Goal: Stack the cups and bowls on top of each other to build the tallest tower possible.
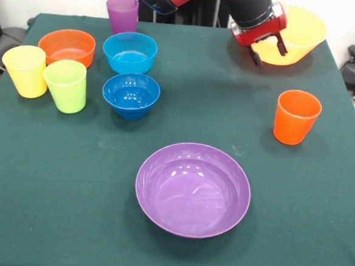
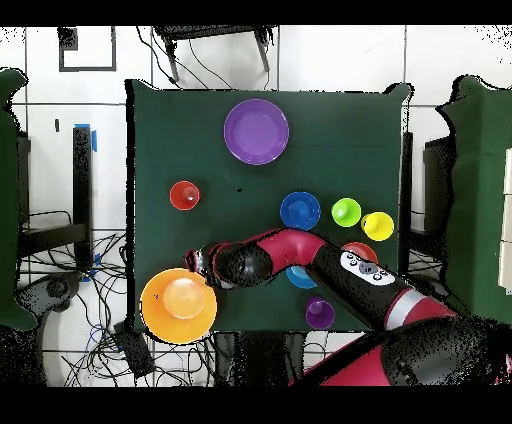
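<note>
My gripper (image 1: 268,52) is shut on the rim of the very large yellow-orange bowl (image 1: 300,33) and holds it tilted at the table's far right corner. In the overhead view the gripper (image 2: 193,268) sits at the bowl's (image 2: 178,306) edge, and the bowl hangs over the table's edge. The orange-red cup (image 1: 296,116) stands upright nearby. The wide purple bowl (image 1: 192,189) lies alone at the front. At the left stand the yellow cup (image 1: 25,70), lime green cup (image 1: 66,85), purple cup (image 1: 122,13), orange bowl (image 1: 66,46), light blue bowl (image 1: 129,52) and dark blue bowl (image 1: 131,95). No lime green bowl shows.
The table (image 1: 51,191) has a dark green cloth. My arm (image 2: 300,250) reaches over the orange and light blue bowls in the overhead view. Cables lie on the floor (image 2: 110,300) beside the table's corner.
</note>
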Action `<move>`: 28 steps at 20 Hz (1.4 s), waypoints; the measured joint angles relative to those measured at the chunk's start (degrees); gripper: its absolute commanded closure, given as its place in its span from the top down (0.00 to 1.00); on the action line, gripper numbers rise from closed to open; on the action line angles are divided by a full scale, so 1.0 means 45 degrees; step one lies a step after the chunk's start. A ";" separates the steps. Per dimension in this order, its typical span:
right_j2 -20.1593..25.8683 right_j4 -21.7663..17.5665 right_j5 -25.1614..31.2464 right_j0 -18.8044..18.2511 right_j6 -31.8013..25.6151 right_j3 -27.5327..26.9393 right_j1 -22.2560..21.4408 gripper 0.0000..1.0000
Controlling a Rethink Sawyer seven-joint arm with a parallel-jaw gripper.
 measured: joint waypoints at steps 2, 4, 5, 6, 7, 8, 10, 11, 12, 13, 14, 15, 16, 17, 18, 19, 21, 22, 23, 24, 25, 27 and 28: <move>-0.0002 0.0021 0.0442 -0.0235 0.0000 0.0127 0.0061 1.00; -0.0002 0.0021 0.0678 -0.0369 0.0000 0.0206 0.0099 1.00; -0.0006 0.0021 0.1020 -0.0596 0.0000 0.0353 0.0158 1.00; -0.0004 0.0019 0.1147 -0.0676 0.0000 0.0415 0.0178 1.00; -0.0004 0.0018 0.1250 -0.0740 0.0000 0.0470 0.0203 1.00; -0.0005 0.0017 0.1353 -0.0804 0.0000 0.0524 0.0228 1.00; -0.0006 0.0011 0.1597 -0.0965 0.0000 0.0665 0.0332 1.00; -0.0006 0.0008 0.1641 -0.0998 0.0000 0.0700 0.0373 1.00; -0.0006 0.0007 0.1672 -0.1036 0.0000 0.0752 0.0429 1.00; -0.0006 0.0005 0.1702 -0.1074 0.0000 0.0805 0.0485 1.00; -0.0004 0.0008 0.1700 -0.1113 0.0000 0.0884 0.0577 1.00; -0.0006 0.0005 0.1700 -0.1132 0.0000 0.0920 0.0639 1.00; -0.0009 0.0005 0.1700 -0.1146 0.0000 0.0945 0.0717 1.00; -0.0013 0.0005 0.1700 -0.1161 0.0000 0.0970 0.0794 1.00; -0.0053 0.0008 0.1697 -0.1165 0.0000 0.0975 0.0980 1.00; -0.0068 0.0008 0.1697 -0.1165 0.0000 0.0975 0.1038 1.00; -0.0132 -0.0061 0.1697 -0.1162 0.0000 0.0974 0.1246 1.00; -0.0174 -0.0116 0.1697 -0.1155 0.0000 0.0974 0.1339 1.00; -0.0217 -0.0172 0.1697 -0.1149 0.0000 0.0974 0.1432 1.00; -0.0281 -0.0246 0.1694 -0.1134 0.0000 0.0970 0.1537 1.00; -0.0341 -0.0333 0.1692 -0.1121 0.0000 0.0971 0.1625 1.00; -0.0536 -0.0730 0.1599 -0.1102 0.0000 0.0970 0.1938 0.00; -0.0559 -0.0828 0.1537 -0.1098 -0.0001 0.0968 0.1967 0.00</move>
